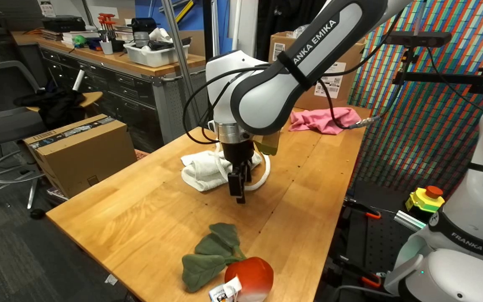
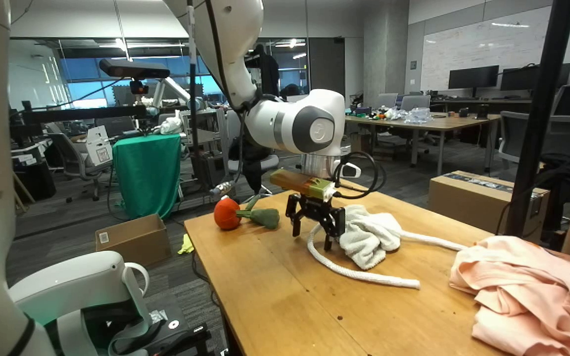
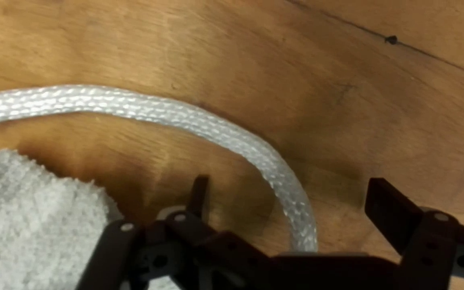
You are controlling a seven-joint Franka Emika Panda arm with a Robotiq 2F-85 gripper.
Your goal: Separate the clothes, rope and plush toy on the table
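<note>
Robotics lab: wall whiteboard (image 2: 478, 59) and drawer workbench (image 1: 120, 82) in the background, light-brown wooden table (image 2: 285, 301) under the Robotiq gripper (image 2: 312, 238). Fingers (image 3: 381, 201) spread wide, nothing held.

White braided rope (image 3: 256, 152) curving across the gap between the fingers; in the gap or below, can't tell. White terry towel (image 2: 366, 237) just beside the gripper; contact with a finger, can't tell. Peach garment (image 2: 537, 291) well past the towel, outward from the gripper. Radish plush (image 1: 247, 277) well apart from the gripper, on the side away from the peach garment.

Expect a light, limp rope, maybe a bit slick given the smooth weave. Take hold crosswise on the bend between the fingers, not where towel and rope meet; otherwise likely to drag both. Expect soft, light terry: pinch a raised fold. Same for the peach garment, likely thinner and drapier. Expect a light, squashy radish, hard to damage; grab by the round body, not by the floppy-looking leaves (image 1: 214, 246).

Per view: rope weave and placement between the fingers clearest from the wrist. Rope's free end (image 2: 413, 284) and the run out toward the peach garment only in an exterior view, other end not visible. Peach garment in both exterior views, well apart from the gripper, at the table end away from the radish. Peach garment looks pinker in one of them. Radish, towel and rope in both exterior views. Rope over or under the towel: can't tell for sure.
</note>
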